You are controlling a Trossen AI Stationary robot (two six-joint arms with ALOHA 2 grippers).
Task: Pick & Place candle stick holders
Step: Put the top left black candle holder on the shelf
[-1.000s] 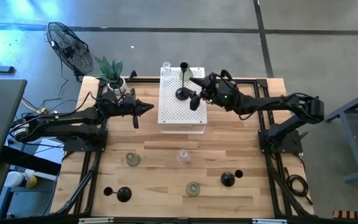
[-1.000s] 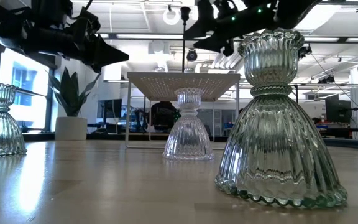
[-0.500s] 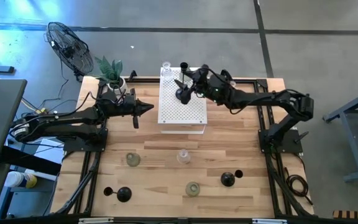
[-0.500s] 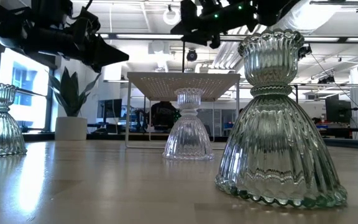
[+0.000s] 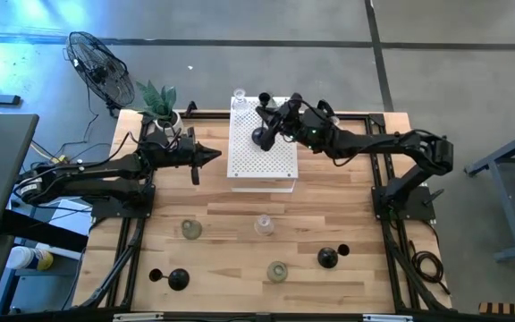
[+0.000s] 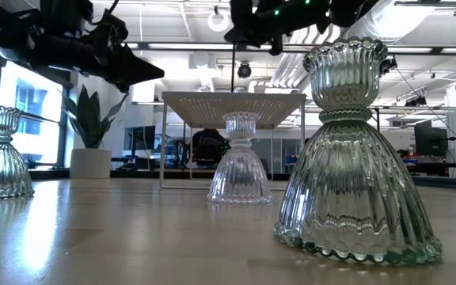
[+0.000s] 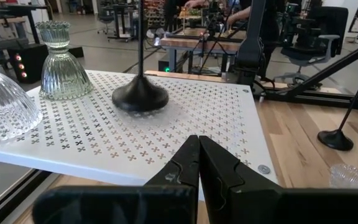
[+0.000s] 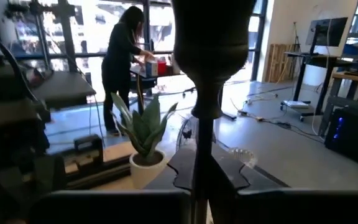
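Left gripper (image 5: 215,155) idles fully closed and empty, just left of the white perforated box (image 5: 262,165). Near the middle of the box's top a black candle stick holder (image 5: 260,134) stands upright, long axis vertical, round base down, knobbed stem pointing up. Right gripper (image 5: 269,123) is clamped on that thin stem, reaching in from the right.

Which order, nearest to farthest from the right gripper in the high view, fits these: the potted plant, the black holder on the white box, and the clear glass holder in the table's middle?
Measured from the right gripper:
1. Black holder on the white box, its stem between the shut fingers.
2. Potted plant, at the far left corner.
3. Clear glass holder, mid-table, nearer the front.
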